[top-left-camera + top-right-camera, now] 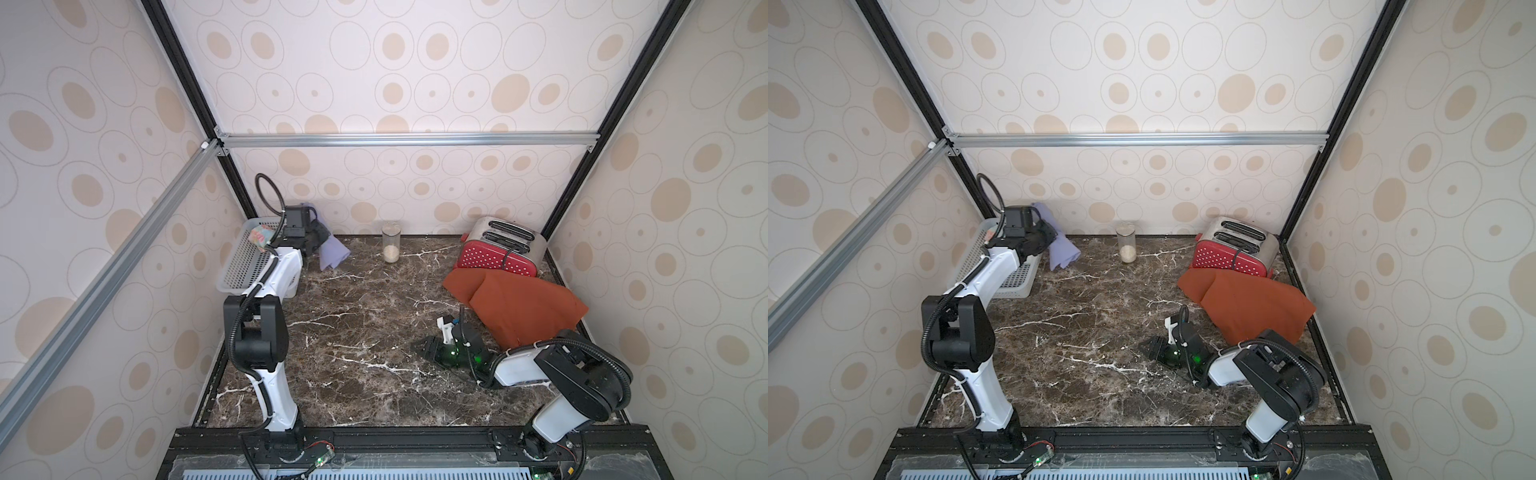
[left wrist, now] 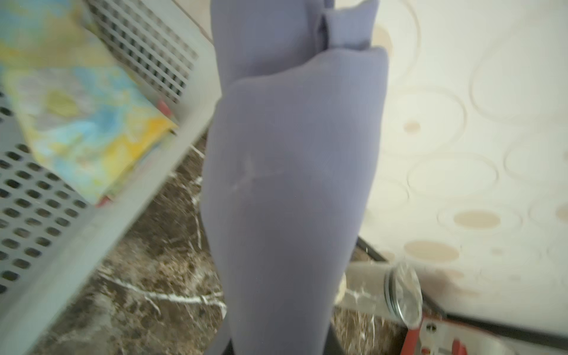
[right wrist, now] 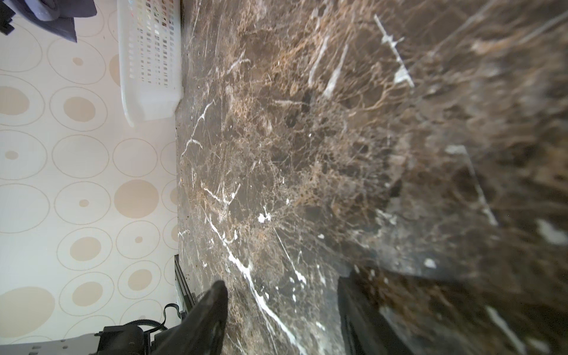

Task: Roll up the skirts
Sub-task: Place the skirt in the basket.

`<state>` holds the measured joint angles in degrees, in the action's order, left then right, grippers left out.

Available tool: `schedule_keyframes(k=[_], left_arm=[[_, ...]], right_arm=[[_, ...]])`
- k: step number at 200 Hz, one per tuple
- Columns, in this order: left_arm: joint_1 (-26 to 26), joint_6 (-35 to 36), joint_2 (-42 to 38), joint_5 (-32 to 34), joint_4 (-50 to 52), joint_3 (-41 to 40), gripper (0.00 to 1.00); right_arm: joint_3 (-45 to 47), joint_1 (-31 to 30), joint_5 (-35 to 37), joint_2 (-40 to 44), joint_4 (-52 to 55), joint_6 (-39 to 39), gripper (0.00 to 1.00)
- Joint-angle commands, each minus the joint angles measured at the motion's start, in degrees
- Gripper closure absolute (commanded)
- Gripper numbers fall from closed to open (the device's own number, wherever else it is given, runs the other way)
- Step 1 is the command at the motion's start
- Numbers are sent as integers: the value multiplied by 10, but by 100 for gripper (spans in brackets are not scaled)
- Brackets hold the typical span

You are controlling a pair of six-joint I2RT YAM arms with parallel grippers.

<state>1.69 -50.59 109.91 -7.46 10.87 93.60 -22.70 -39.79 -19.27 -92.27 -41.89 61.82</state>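
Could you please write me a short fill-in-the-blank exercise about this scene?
The floral skirt lies inside the ____.
The rust-orange skirt lies by the red ____.
The right tool is ____ and empty.
The left tool grips a hanging skirt coloured ____.
Missing words: basket, toaster, open, lavender.

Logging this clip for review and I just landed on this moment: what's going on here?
A two-armed robot is partway through rolling up three skirts. The left fingers are clamped on the purple skirt, which hangs bundled beside the basket in the far corner. The floral skirt already sits rolled in that basket. The right fingers are open and empty, low over the table beside the orange skirt, which lies unrolled in front of the toaster.
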Motion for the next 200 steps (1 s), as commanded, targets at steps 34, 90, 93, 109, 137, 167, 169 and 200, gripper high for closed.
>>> schedule_keyframes(k=[34,90,93,109,137,167,169,200], left_arm=[[89,-145,54,39,-189,-13,100],[128,-279,133,50,-427,-102,100],[128,-284,133,54,-438,-111,100],[135,-293,137,59,-460,-136,100],[137,-290,128,81,-464,-174,100],[144,-293,141,69,-480,-177,100],[144,-293,143,66,-481,-176,100],[148,-263,144,20,-472,-145,100]], right_arm=[[-39,2,-14,-30,72,-23,41],[-65,2,-31,-68,77,-24,42],[-66,2,-32,-68,78,-24,42],[-71,2,-32,-73,80,-24,42],[-79,2,-34,-81,84,-27,43],[-78,1,-40,-86,80,-23,44],[-78,1,-40,-86,79,-23,44],[-72,1,-37,-74,83,-27,44]])
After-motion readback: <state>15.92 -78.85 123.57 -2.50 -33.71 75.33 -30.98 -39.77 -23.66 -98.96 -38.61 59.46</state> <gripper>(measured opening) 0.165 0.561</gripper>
